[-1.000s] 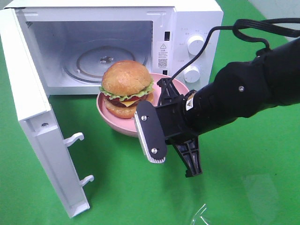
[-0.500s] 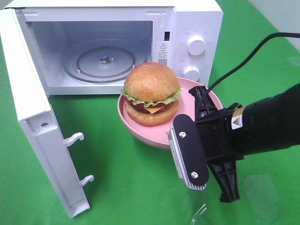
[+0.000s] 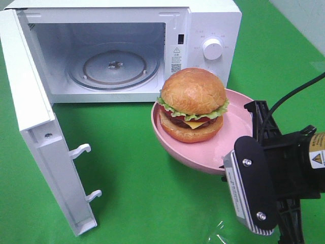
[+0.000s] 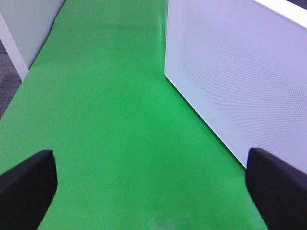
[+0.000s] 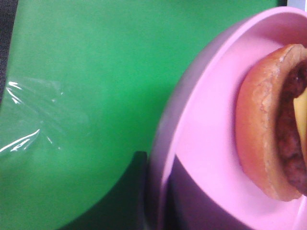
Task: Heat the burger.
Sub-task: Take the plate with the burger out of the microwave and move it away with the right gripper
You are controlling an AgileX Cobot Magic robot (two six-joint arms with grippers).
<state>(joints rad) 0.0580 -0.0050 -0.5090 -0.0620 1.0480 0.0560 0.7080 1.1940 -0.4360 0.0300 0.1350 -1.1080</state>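
I have the right gripper pinched on the near rim of the pink plate, its jaws pressed almost together with the rim between them, one finger showing dark under the plate edge in the right wrist view. The burger sits on that plate just beyond my grip, upright, top bun squarely over the lettuce and patty. I judge it light but top-heavy and loose on a smooth plate: the stacked layers are soft and can slide or topple if I tilt, so the plate rim is the right place to hold, never the bun, and I want the plate level. Held from one edge only, the far side could sag. Beyond the burger the microwave stands with its door swung wide and the glass turntable bare. The plate hangs clear of the green cloth. The lower knob is hidden behind the bun. The left gripper stands spread wide, holding nothing, beside a white perforated panel, out of the high view.
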